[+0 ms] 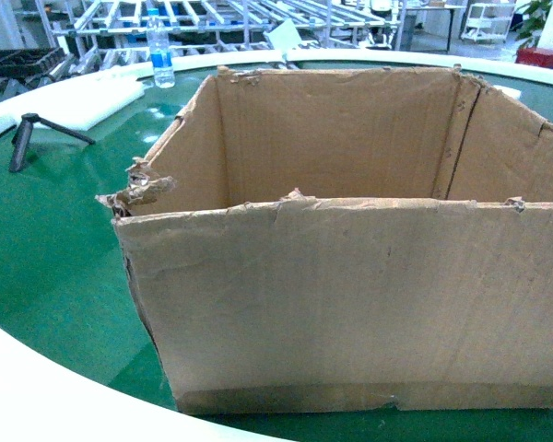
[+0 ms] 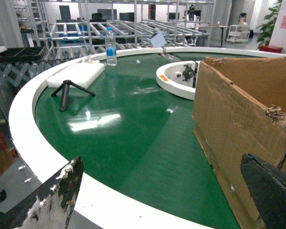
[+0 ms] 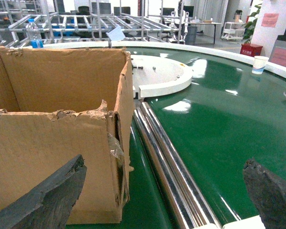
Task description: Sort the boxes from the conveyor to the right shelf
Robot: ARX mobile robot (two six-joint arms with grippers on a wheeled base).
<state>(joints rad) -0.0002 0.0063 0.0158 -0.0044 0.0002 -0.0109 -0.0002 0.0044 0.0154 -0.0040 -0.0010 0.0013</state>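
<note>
Left gripper (image 2: 162, 200) spread wide, empty, at box (image 1: 350, 239) left end; right gripper (image 3: 164, 195) likewise spread at right end. Box seated on conveyor (image 1: 46, 249), open top up, long axis across both arms, equally near each.

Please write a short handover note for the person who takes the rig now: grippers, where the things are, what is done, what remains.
Left gripper: open, empty, beside the box's left wall.
Right gripper: open, empty, at the box's right corner, above the steel rollers.
Cardboard box: upright, open top, appears empty, resting on the green conveyor near its front rim.
Done: nothing gripped yet.
Left: grasp the box from both sides, lift it, carry it to the right shelf, which I cannot identify in these views.
</note>
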